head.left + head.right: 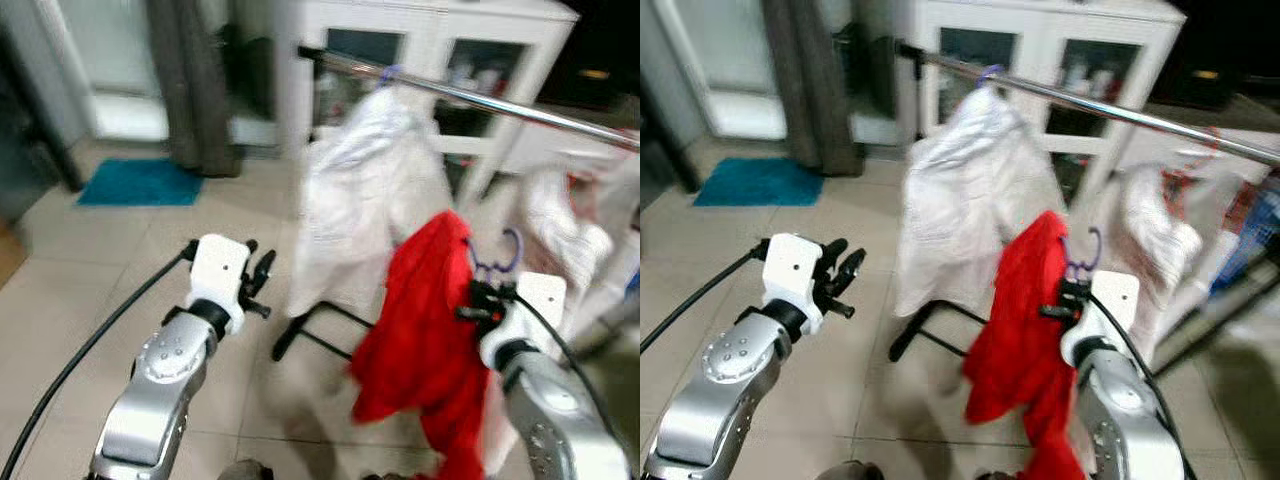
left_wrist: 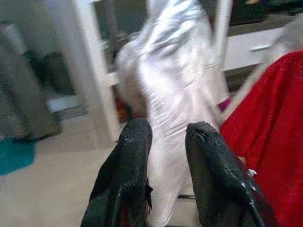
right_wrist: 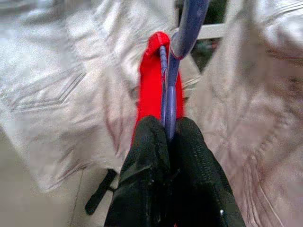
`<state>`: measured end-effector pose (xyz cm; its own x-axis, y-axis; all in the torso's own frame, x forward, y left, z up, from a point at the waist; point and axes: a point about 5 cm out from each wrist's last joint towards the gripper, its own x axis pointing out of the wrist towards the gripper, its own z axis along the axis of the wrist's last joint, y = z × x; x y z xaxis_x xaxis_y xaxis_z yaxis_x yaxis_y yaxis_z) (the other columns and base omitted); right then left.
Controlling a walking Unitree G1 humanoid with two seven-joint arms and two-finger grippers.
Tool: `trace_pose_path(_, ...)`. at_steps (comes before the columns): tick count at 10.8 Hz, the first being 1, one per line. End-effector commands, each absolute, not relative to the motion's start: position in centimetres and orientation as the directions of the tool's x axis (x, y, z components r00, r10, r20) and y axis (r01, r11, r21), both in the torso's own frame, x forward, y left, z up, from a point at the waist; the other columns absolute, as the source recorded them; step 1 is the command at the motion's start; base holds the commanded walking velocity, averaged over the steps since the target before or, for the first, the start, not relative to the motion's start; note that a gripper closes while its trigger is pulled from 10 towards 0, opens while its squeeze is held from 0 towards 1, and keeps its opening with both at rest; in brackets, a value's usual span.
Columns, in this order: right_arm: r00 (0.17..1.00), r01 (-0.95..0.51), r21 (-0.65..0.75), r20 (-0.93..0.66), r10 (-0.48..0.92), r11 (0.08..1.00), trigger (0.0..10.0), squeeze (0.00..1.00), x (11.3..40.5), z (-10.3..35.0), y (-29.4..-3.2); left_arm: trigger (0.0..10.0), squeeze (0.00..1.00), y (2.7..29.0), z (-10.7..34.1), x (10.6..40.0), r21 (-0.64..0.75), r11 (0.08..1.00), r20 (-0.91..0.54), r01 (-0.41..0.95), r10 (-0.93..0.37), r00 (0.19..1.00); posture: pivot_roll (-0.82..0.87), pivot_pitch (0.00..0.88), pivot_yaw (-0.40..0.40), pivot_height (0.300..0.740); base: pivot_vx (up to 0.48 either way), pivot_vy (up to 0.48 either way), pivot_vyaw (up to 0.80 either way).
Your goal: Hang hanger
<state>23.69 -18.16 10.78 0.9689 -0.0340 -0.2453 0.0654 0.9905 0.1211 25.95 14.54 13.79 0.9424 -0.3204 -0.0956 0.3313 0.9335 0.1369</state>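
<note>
Hanger, lower right of frame, carries a floppy red garment; my right gripper pinches its stiff purple neck. Left gripper idles, fingers parted. Rail above.

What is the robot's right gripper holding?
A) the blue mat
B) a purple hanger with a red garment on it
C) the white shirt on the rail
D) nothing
B: the right gripper has its fingers shut on the purple hanger, with the red garment draped from it, below the rail.
</note>
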Motion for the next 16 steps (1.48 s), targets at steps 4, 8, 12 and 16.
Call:
trace_pose_path(4, 0.975, 0.07, 0.13, -0.219, -0.04, 0.989, 10.0, 0.0, 23.5, 11.9, -17.8, 10.0, 0.0, 13.7, 13.9, 25.9, 0.143, 0.918, -0.081, 0.369, -0.361, 0.929, 0.0, 0.017, -0.027, 0.74, 0.25, 0.0, -0.72)
trace_pose_path(8, 0.967, -0.09, 0.133, -0.224, 0.119, 0.987, 10.0, 0.0, 23.6, 11.9, -16.1, 10.0, 0.0, 13.6, 13.9, 25.5, 0.149, 0.912, -0.084, 0.382, -0.374, 0.924, 0.01, 0.016, -0.036, 0.74, 0.063, 0.0, 0.0)
trace_pose_path(12, 0.964, -0.164, 0.124, -0.191, 0.186, 0.979, 10.0, 0.0, 25.1, 12.7, -14.7, 10.0, 0.0, 12.9, 14.5, 25.6, 0.157, 0.883, -0.09, 0.442, -0.433, 0.897, 0.03, 0.003, -0.043, 0.74, 0.0, 0.0, 0.0)
trace_pose_path(16, 0.939, -0.275, 0.114, -0.182, 0.293, 0.955, 10.0, 0.0, 27.9, 13.5, -12.2, 10.0, 0.0, 12.3, 15.1, 25.9, 0.16, 0.885, -0.068, 0.437, -0.432, 0.899, 0.05, 0.0, -0.062, 0.74, 0.0, 0.0, 0.0)
